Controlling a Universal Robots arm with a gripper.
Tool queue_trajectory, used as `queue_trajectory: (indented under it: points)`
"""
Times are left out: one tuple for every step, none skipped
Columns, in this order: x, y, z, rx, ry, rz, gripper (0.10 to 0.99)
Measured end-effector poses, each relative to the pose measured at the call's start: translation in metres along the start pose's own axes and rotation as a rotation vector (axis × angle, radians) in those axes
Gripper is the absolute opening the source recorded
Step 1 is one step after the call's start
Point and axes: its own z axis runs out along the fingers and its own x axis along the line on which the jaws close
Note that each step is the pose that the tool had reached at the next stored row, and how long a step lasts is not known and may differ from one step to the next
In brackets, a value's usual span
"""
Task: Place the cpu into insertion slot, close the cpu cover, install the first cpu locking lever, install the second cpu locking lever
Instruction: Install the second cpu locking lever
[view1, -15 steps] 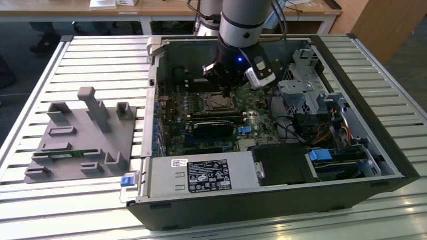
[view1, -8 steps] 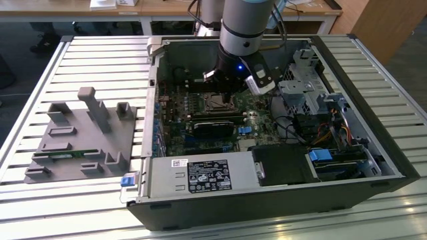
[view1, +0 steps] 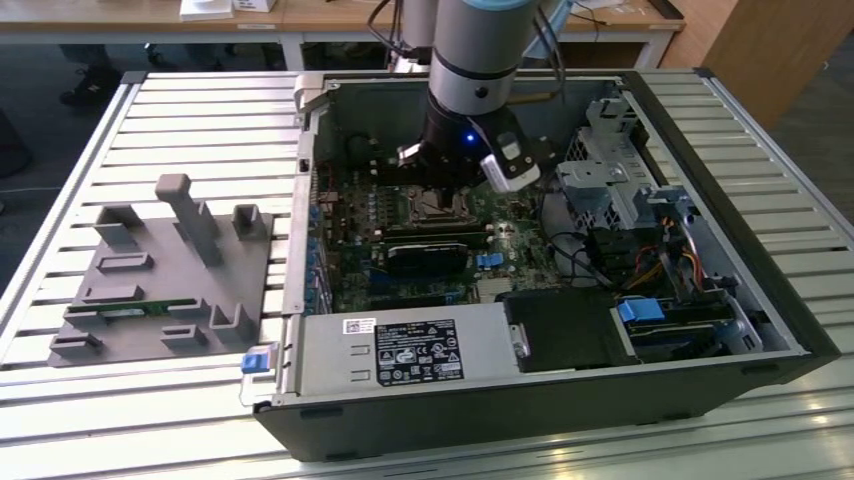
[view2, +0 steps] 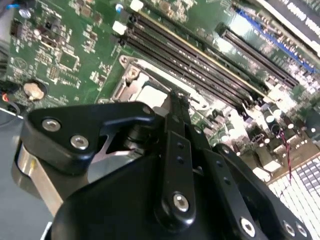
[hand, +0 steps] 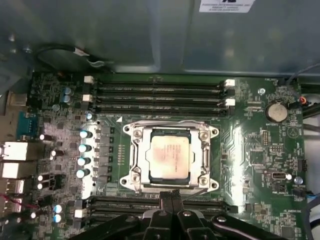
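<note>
1. One cpu (hand: 170, 154) lies flat in the insertion slot (hand: 144, 176), pale metal top up, square to the socket in the first wrist view.
2. The cpu cover (hand: 171, 131) lies down over it, its silvery frame ringing the chip, with thin wire levers running along the frame's edges.
3. The gripper (hand: 171, 196) hangs just above the socket's edge, its two black fingers (view2: 176, 107) pressed together with nothing between them, tips beside the frame.
4. Green motherboard (hand: 260, 150) rings the socket; long black memory slots (hand: 157, 92) lie near the socket on two opposite sides.
5. In the exterior view the arm (view1: 478, 60) reaches down into the open computer case (view1: 747, 330), which lies on a slatted table (view1: 200, 110).
6. A grey fixture block (view1: 167, 275) sits well apart, toward the exterior view's left.
</note>
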Motion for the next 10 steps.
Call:
queue_trajectory:
  points:
    - [0.0,-0.0006,0.0005,0.0,0.0,0.0,0.106]
    - [0.0001,-0.001,0.001,0.0,0.0,0.0,0.106]
    - [0.0002,-0.0014,0.0014,0.0,0.0,0.0,0.106]
    - [0.0005,-0.0019,0.0017,0.0,-0.0001,0.0,0.106]
    - [0.0013,-0.0022,0.002,0.0,-0.0001,0.0,0.106]
    - [0.0026,-0.0025,0.0024,0.0,-0.0001,0.0,0.106]
    - [0.0042,-0.0026,0.0027,0.0,0.0,0.0,0.106]
    - [0.0058,-0.0026,0.003,0.0,0.0,0.0,0.106]
    - [0.0074,-0.0027,0.0033,0.0,0.0001,0.0,0.106]
    - [0.009,-0.0027,0.0038,0.0,0.0,0.0,0.106]
